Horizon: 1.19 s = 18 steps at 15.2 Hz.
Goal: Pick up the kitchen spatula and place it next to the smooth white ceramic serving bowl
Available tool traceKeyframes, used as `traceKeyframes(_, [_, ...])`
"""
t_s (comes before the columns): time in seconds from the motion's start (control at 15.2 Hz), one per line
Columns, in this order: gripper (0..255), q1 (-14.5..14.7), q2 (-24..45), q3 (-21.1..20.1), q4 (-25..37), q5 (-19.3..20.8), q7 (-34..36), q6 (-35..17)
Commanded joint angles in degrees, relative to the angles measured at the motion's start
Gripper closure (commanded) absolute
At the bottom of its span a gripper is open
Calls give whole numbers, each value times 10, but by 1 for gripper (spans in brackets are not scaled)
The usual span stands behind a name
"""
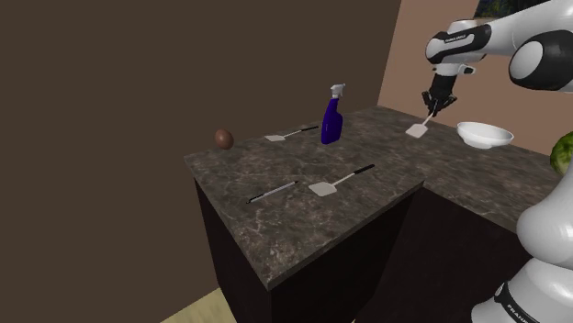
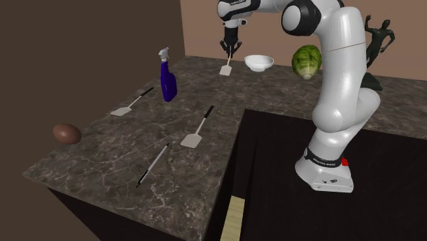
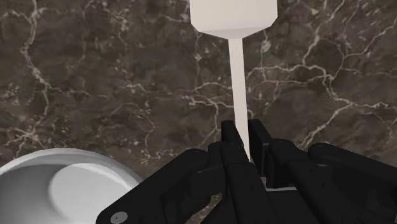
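Wrist view gives you the clearest read: the fingers (image 3: 230,135) are closed tight on the thin handle of the white spatula (image 3: 237,70). They pinch it near one end, so the blade reaches out sideways over the dark marbled surface (image 3: 114,76). That flat hold puts the blade out to the side and hides the landing spot under it from your eye. The white bowl (image 3: 57,184) lies just beside the fingers, so you are over the right area. From the shoulder view, the blade hangs low beside the bowl but apart from it; you cannot tell whether it touches the surface. I judge the carry nearly done: lower gently, then release. A second spatula (image 1: 342,180) and the blue spray bottle (image 1: 332,116) stand well apart, out of your way.
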<state>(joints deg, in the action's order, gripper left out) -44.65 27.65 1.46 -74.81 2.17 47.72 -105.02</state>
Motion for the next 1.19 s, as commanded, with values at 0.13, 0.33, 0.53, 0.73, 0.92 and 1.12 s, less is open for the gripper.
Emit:
traceKeyframes(0.13, [255, 0, 0, 0, -31, 0, 1, -31])
traceKeyframes(0.33, [255, 0, 3, 0, -49, 1, 2, -53])
traceKeyframes(0.53, [255, 0, 7, 0, -67, 1, 3, -74])
traceKeyframes(0.73, [255, 0, 12, 0, -82, 1, 4, -94])
traceKeyframes(0.92, [255, 0, 18, 0, -96, 1, 5, -114])
traceKeyframes(1.12, [255, 0, 22, 0, -103, 1, 5, -126])
